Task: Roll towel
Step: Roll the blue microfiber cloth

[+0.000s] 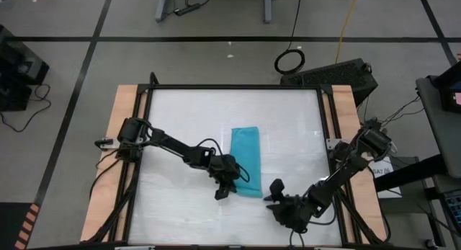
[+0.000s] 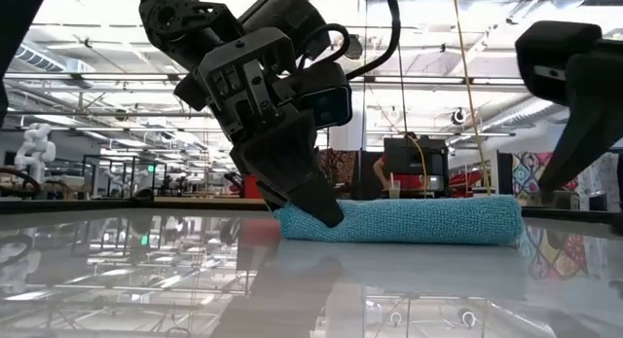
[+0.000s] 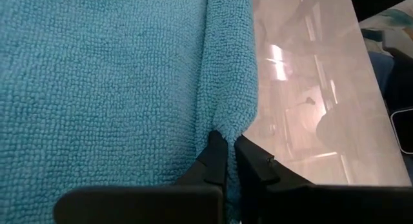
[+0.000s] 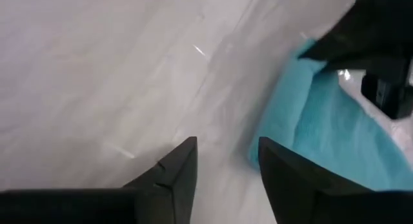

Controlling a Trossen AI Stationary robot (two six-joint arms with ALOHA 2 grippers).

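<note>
The turquoise towel (image 1: 245, 158) lies flat on the white table, its long side running from far to near. In the low view its near end (image 2: 419, 221) looks thick, of several layers. My left gripper (image 1: 225, 189) is at the towel's near left corner, shut on its edge. My right gripper (image 1: 276, 193) is open and empty on the table side of the towel's near right corner (image 4: 279, 137), a little apart from it. My left gripper pinches a raised fold of the towel's edge (image 3: 222, 124) between its two fingers, at the near left corner (image 2: 292, 219). The fingers slant down from the table's left and far side. The rest of the towel lies on the table.
The white table top (image 1: 180, 120) has a dark frame and wooden side rails (image 1: 119, 135). There is bare table left of the towel and along the far side. The two arms are close together near the front edge.
</note>
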